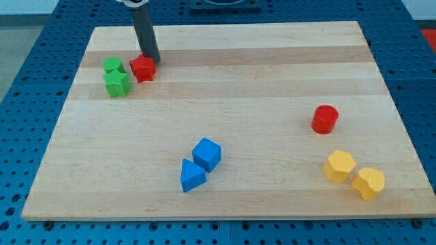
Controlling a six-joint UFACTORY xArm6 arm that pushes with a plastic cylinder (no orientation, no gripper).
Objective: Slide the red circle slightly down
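Observation:
The red circle [325,119] is a short red cylinder at the view's right, a little above mid-height on the wooden board [225,75]. My tip [150,60] is far from it, at the view's upper left, touching the top edge of a second red block [143,69] of angular shape. The dark rod rises from the tip to the view's top edge.
Two green blocks [113,66] [117,84] sit just left of the angular red block. A blue cube [206,154] and a blue triangular block [191,175] lie at bottom centre. Two yellow blocks [338,166] [368,183] lie at bottom right, below the red circle.

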